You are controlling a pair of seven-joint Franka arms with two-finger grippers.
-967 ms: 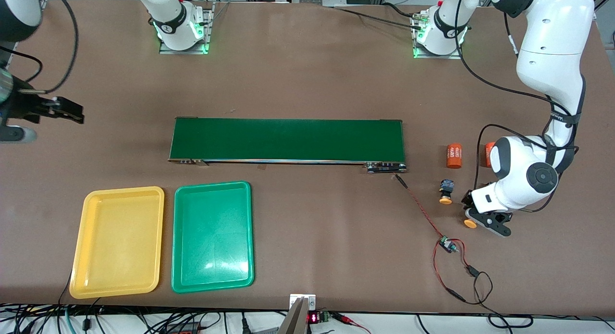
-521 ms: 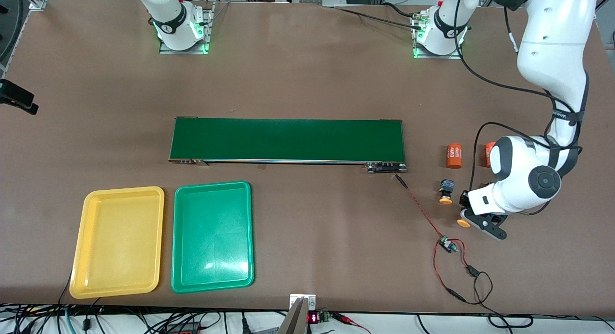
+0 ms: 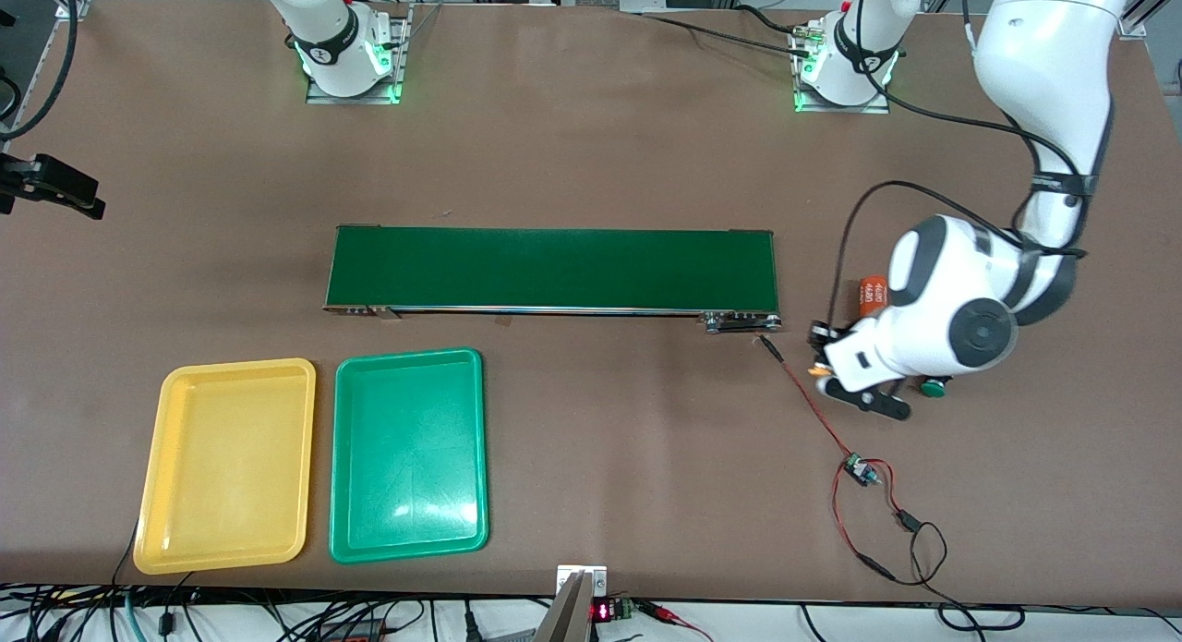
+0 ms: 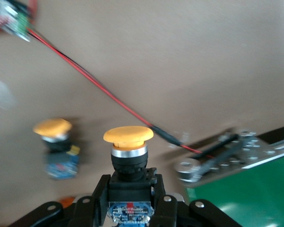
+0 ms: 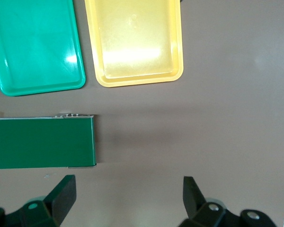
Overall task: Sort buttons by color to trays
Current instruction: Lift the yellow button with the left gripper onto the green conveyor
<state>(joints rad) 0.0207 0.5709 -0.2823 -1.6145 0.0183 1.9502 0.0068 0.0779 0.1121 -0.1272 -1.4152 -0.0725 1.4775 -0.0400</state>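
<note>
Nearest the front camera I have the yellow tray point(image 3: 226, 466) and the green tray point(image 3: 408, 455) lying side by side on the table point(image 3: 591, 143), both toward the right arm's end, the yellow one the closer of the two to that end. I see nothing in either. Toward the left arm's end, a tiny circuit board point(image 3: 860, 471) trails red and black wires point(image 3: 813, 406) that run up to the corner of the dark green conveyor belt point(image 3: 552, 270).

My left claw point(image 3: 825, 369) is over the table just off that belt corner, closed on the black body of an orange-yellow button point(image 4: 128, 153) with its cap pointing away from the wrist. In the left wrist view a second orange-yellow button point(image 4: 57, 144) stands on the table beside the held one, apart from it. A green button point(image 3: 933, 389) peeks out from under the left arm's wrist, and an orange cylinder point(image 3: 871, 293) with white print lies a little farther from the front camera, partly covered by the arm.

My right claw point(image 5: 128, 195) waits over bare table at the right arm's end, its fingers point(image 5: 61, 194) spread wide with nothing between them.
</note>
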